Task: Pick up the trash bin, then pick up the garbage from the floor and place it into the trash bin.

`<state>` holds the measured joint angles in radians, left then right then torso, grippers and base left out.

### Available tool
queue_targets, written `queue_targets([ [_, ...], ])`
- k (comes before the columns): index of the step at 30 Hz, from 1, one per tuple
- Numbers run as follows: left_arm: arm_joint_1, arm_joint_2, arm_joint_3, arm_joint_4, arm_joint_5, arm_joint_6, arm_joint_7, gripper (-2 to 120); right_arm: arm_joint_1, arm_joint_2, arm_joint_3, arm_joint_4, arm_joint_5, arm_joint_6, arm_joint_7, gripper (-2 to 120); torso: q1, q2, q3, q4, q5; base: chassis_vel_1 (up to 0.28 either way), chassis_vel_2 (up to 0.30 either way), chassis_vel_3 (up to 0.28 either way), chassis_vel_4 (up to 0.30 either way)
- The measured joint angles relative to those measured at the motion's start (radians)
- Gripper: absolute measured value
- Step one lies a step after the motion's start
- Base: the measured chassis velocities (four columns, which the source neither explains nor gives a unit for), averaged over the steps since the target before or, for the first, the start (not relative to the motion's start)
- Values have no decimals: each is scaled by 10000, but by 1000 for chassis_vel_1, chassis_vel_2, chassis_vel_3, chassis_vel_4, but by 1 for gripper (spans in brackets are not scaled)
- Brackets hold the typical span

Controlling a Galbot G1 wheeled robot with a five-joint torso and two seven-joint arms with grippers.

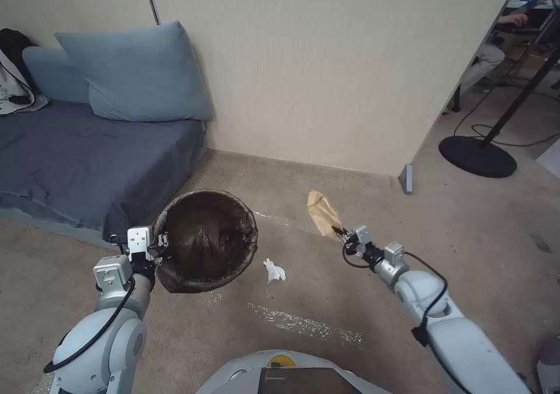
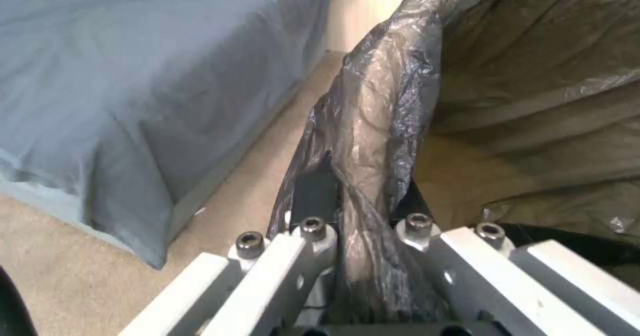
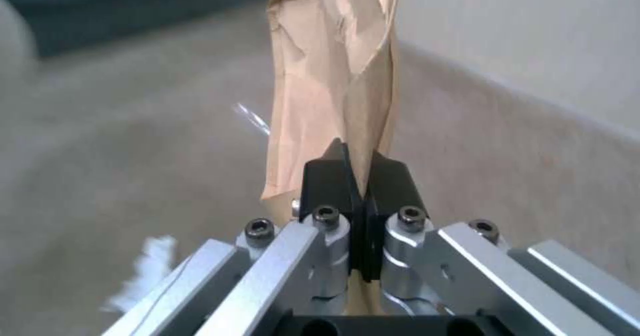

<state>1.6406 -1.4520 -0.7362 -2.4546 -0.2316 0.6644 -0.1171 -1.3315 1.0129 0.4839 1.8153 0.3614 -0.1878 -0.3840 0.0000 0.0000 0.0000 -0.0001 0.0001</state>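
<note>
Tan paper (image 1: pixel 322 213) pinched by right end effector (image 1: pixel 340 232); left end effector (image 1: pixel 165 247) clamps trash bin (image 1: pixel 233 254) rim.

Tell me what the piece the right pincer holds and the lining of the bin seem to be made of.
The tan crumpled sheet clamped in the right pincer looks like matte brown paper: sharp creases, no sheen. The dark bag folded over the round trash bin's rim, gripped by the left pincer, looks like thin glossy plastic film: fine wrinkles, bright glints.
</note>
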Motion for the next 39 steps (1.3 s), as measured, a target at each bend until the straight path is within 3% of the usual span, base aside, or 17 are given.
queue_targets([
  [12,-13,149,-14,276,28,63,272,4,-196,-1225,188,2747,1475,-664,-340,0,0,0,0,1,-1,0,0,0,0],
  [20,-34,152,66,295,117,145,398,4,607,-1780,-142,4277,2634,-1879,-211,0,0,0,0,0,-1,0,0,0,0],
  [26,-96,149,177,305,242,180,436,4,1880,-1746,-1411,4716,3014,-2450,244,0,0,0,1,1,-2,0,0,0,0],
  [28,-142,152,211,307,277,214,439,4,2612,-1552,-2431,4749,3117,-2717,534,0,0,0,1,0,-1,0,0,0,0],
  [35,-204,200,256,283,288,264,442,4,3967,-1223,-4508,4681,3452,-3348,1238,0,0,0,1,2,-2,0,0,0,0],
  [39,-217,199,278,261,282,277,442,4,4278,-1173,-5121,4659,3562,-3602,1541,0,0,0,1,0,-2,0,0,0,0],
])
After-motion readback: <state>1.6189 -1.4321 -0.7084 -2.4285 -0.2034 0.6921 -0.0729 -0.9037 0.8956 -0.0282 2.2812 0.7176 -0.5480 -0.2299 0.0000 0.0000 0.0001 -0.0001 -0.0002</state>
